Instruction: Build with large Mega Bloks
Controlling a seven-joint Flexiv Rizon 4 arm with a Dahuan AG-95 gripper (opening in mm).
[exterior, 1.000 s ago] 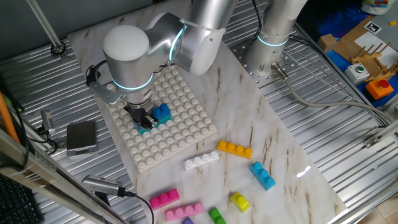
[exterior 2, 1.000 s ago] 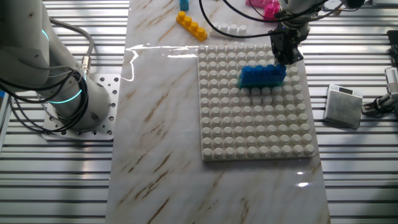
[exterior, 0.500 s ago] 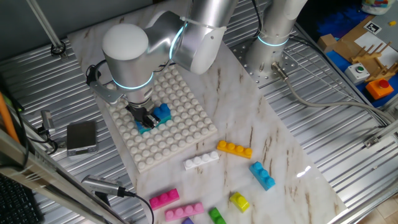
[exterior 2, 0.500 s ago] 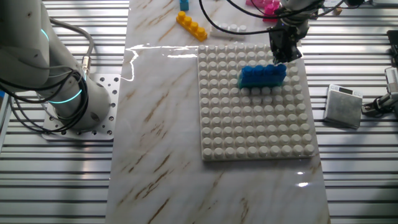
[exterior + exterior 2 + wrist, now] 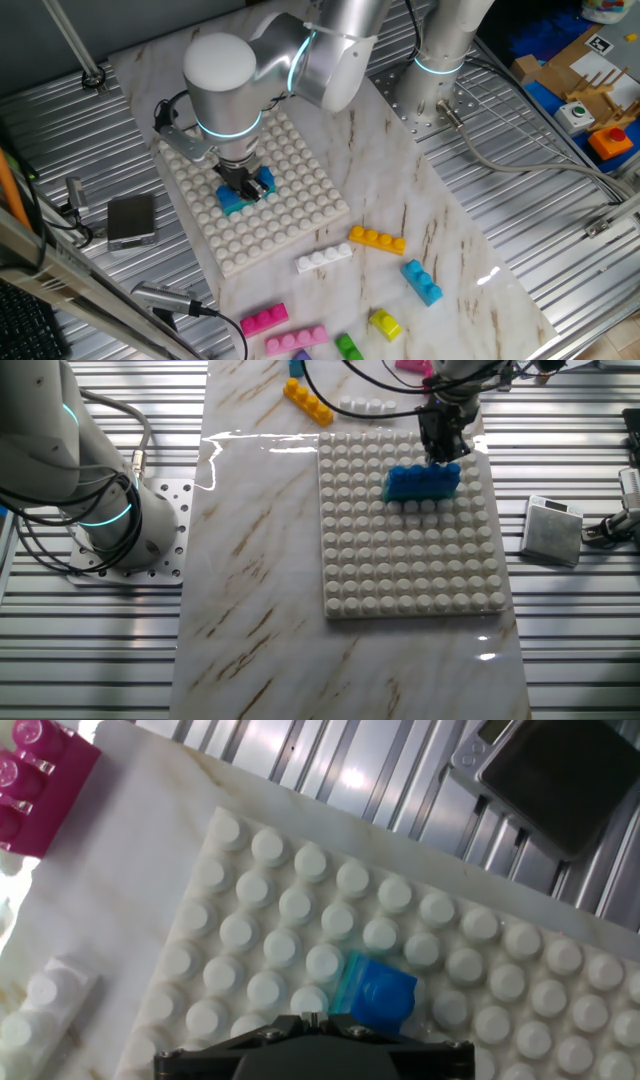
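A blue plastic studded brick (image 5: 423, 481) sits on top of a teal brick on the white square plastic baseplate (image 5: 410, 600), near its far edge. The black two-finger gripper (image 5: 440, 448) hangs directly over the blue brick's top; its jaws are pressed together. Beyond the baseplate, a white brick (image 5: 324, 258), an orange brick (image 5: 377, 240) and pink bricks (image 5: 264, 320) lie loose on the marble-patterned tabletop (image 5: 255, 560).

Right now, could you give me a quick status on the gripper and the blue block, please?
Gripper over the blue block, jaws closed. Block on top of a teal brick on the white baseplate. Nothing in the way.
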